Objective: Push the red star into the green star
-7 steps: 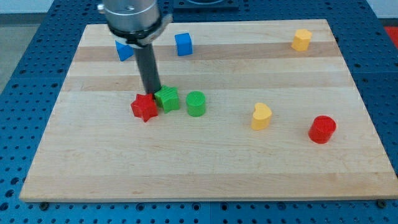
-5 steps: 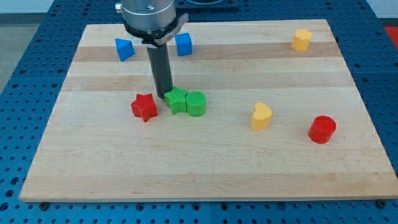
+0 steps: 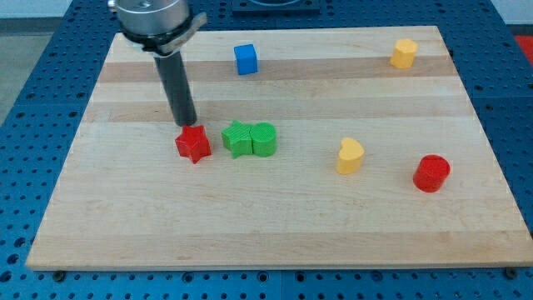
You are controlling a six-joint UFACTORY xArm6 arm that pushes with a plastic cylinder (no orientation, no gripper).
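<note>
The red star (image 3: 193, 143) lies on the wooden board left of centre. The green star (image 3: 237, 138) lies just to its right with a small gap between them, and touches a green cylinder (image 3: 263, 139) on its own right side. My tip (image 3: 186, 124) is just above the red star's upper left point, at or very near its edge. The dark rod rises from there toward the view's top left.
A blue cube (image 3: 245, 59) sits near the board's top edge. A yellow block (image 3: 404, 53) is at the top right, a yellow heart (image 3: 350, 156) right of centre, and a red cylinder (image 3: 431, 172) further right. The arm hides the board's top left.
My tip moved left from the green star's upper left to just above the red star. The green star had been pushed right against the green cylinder. The blue block at top left is now hidden.
</note>
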